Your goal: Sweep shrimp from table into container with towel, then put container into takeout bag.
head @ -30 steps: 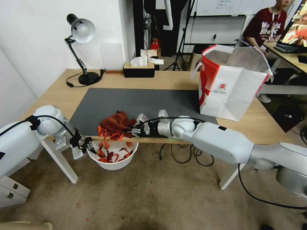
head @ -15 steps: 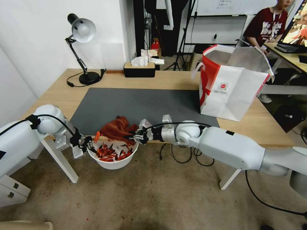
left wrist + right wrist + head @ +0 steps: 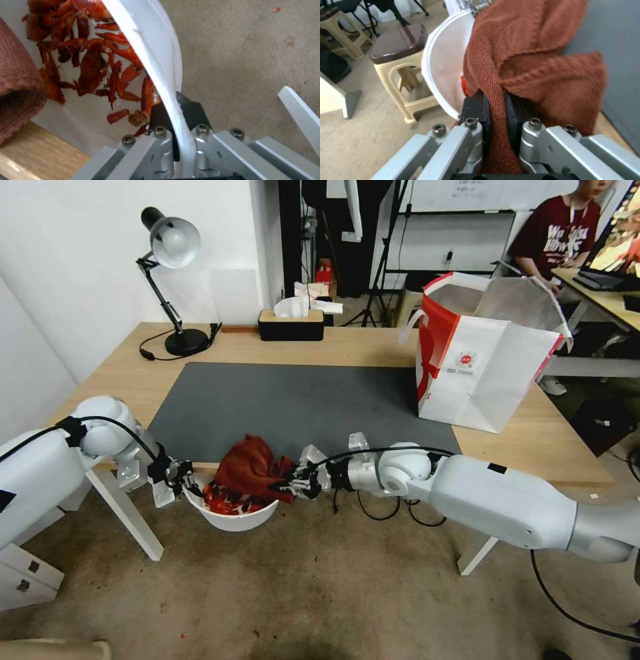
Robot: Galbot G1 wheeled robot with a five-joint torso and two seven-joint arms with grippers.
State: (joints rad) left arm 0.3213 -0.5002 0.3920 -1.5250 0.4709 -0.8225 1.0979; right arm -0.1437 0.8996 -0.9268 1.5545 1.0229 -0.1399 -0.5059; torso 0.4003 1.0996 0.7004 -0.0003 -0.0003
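The white container [image 3: 233,518] hangs just below the table's front edge, and my left gripper [image 3: 188,484] is shut on its rim [image 3: 156,75]. Red-orange shrimp [image 3: 227,505] lie piled inside it; the left wrist view shows the shrimp [image 3: 93,65] against the inner wall. My right gripper [image 3: 293,488] is shut on the rust-brown towel [image 3: 250,470], which drapes from the table edge over the container's mouth. The right wrist view has the towel [image 3: 526,57] pinched between both pads, beside the container [image 3: 441,65]. The takeout bag [image 3: 483,360] stands open at the table's right.
A black desk lamp [image 3: 170,280] and a tissue box [image 3: 291,323] stand along the table's far edge. The dark grey mat [image 3: 300,400] covers the table [image 3: 527,440] middle. White table legs [image 3: 127,513] flank the container. A beige stool [image 3: 398,55] stands on the floor.
My right gripper has dragged the towel toward me, off the mat and over the table edge. The shrimp that lay at the edge have dropped into the container. The left gripper has kept its hold.
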